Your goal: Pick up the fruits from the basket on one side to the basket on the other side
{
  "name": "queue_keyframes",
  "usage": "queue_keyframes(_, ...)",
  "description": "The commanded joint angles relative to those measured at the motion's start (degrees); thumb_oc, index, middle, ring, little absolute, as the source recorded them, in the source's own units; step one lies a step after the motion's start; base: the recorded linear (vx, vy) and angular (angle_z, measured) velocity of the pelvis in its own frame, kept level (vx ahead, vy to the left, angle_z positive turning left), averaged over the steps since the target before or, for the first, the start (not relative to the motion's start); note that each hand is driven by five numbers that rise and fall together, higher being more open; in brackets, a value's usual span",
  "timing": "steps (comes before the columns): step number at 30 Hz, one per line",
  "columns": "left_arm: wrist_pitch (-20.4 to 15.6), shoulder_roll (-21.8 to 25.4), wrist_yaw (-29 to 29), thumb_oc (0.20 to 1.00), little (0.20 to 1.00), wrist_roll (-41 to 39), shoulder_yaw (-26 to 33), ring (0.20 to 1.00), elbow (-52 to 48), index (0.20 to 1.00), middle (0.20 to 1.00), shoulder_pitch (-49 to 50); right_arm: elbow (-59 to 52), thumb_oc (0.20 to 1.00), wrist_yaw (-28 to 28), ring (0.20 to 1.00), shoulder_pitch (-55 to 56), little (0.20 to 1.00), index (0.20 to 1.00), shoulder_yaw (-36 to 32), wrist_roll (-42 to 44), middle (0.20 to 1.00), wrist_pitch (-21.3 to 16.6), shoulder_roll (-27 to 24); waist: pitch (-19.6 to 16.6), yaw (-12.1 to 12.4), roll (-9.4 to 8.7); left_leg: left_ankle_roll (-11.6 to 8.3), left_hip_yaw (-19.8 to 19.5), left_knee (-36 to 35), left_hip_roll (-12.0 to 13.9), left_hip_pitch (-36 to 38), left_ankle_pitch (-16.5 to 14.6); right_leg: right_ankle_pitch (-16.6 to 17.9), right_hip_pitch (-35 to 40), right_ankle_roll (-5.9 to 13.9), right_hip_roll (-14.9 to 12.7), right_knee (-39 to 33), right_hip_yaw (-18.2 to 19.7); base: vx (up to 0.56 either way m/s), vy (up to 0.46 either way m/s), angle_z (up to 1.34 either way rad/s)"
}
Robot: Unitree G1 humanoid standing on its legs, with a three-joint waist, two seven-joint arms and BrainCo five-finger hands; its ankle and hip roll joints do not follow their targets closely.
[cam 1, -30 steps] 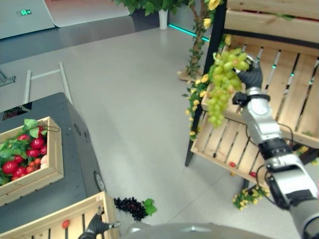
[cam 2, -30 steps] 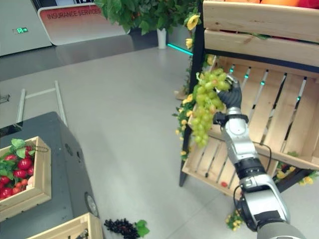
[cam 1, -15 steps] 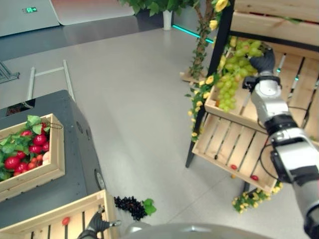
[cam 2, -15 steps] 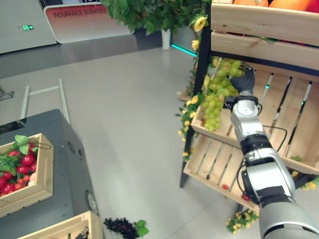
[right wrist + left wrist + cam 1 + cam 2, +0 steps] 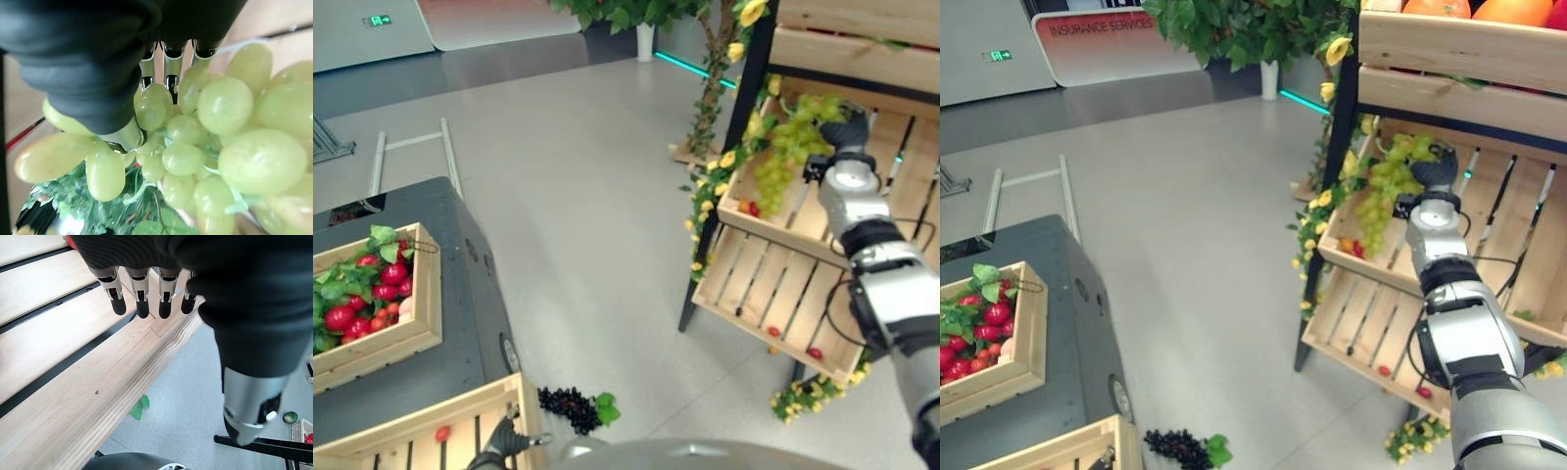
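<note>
Nearest me, my left robot hand [image 5: 146, 293] hovers with straight fingers over the wooden crate [image 5: 421, 431] at the bottom edge. Beside that crate, dark grapes [image 5: 570, 404] lie on the floor. Farther off, at the shelf [image 5: 783, 274], my right robot hand [image 5: 1438, 171] is closed around the green grapes [image 5: 1383, 191]; the bunch hangs long-axis down and leftward from the hand, its tip over the shelf's middle tray. A second ago I held it nearer, outside the shelf front; now it is inside.
</note>
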Motion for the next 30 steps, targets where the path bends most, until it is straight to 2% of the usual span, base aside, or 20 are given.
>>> queue_keyframes(1,-1.6,-0.8,0.2,1.000,1.000,-0.2,-2.8,1.000,-0.1,1.000,1.000,-2.1,0.8,0.200,-1.0,0.200,-9.8,0.200,0.200,-1.5,0.5,0.200,-2.7,-2.8,-1.1,2.2,-2.76,-1.14,-2.9,0.8,-2.4,-0.5,-3.1,12.2,1.5,10.70,-1.5,-5.6,0.5,0.00,0.000,0.00)
queue_keyframes(5,-1.5,-1.0,0.2,1.000,1.000,0.0,-3.1,1.000,0.3,1.000,1.000,-2.3,1.9,0.200,-0.6,0.200,-9.4,0.200,0.200,-1.4,0.3,0.200,-2.3,-3.1,-1.1,2.3,-2.77,-1.19,-3.2,0.7,-2.4,-0.5,-3.0,12.2,1.6,10.74,-1.4,-5.6,0.3,0.00,-0.002,0.01)
queue_keyframes(6,-1.5,-1.1,0.3,1.000,1.000,0.0,-3.1,1.000,0.6,1.000,1.000,-2.4,2.0,0.580,-0.6,0.580,-9.5,0.580,0.580,-1.3,0.3,0.580,-2.2,-3.0,-1.1,2.3,-2.79,-1.19,-3.3,0.7,-2.4,-0.5,-2.9,12.1,1.6,10.71,-1.4,-5.6,0.4,0.00,0.000,0.00)
queue_keyframes(7,-1.5,-1.1,0.3,1.000,1.000,0.0,-3.2,1.000,0.7,1.000,1.000,-2.4,2.1,1.000,-0.6,1.000,-9.5,1.000,1.000,-1.3,0.4,1.000,-2.2,-3.0,-1.2,2.2,-2.77,-1.19,-3.3,0.7,-2.4,-0.5,-2.9,12.1,1.6,10.71,-1.3,-5.6,0.4,-0.01,-0.011,0.04)
queue_keyframes(30,-1.4,-1.7,0.8,1.000,1.000,-0.5,-3.7,1.000,1.3,1.000,1.000,-2.5,2.8,1.000,-1.1,1.000,-10.1,1.000,1.000,-0.7,0.0,1.000,-2.4,-1.8,-1.0,1.7,-2.77,-1.31,-3.7,0.3,-2.4,-0.4,-2.6,12.5,1.5,10.77,-1.5,-5.6,0.3,0.00,-0.002,0.01)
